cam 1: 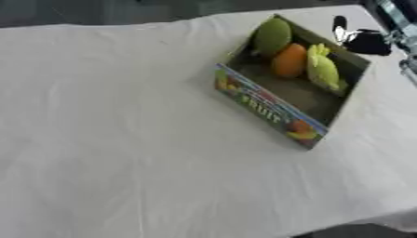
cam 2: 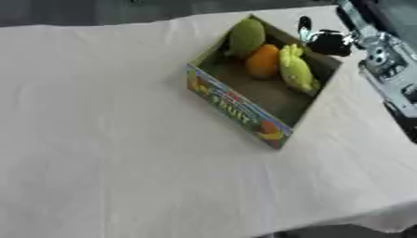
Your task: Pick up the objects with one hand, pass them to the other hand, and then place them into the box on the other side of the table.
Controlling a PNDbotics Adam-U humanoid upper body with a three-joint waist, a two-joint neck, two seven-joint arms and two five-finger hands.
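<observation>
The box [cam 1: 281, 100] sits on the white-covered surface [cam 1: 122, 139] toward the robot's right, its printed front wall facing the camera. Inside, against the far wall, lie three objects — a green fruit [cam 1: 272, 36], an orange fruit [cam 1: 289, 60] and a yellow-green fruit [cam 1: 323, 69]. The right hand [cam 2: 326, 41] hangs just beyond the far rim; its fingers are spread wide. The left hand is out of view. No loose object shows on the cloth, so the placing step appears complete — the next move calls for withdrawing the right arm clear of the box.
</observation>
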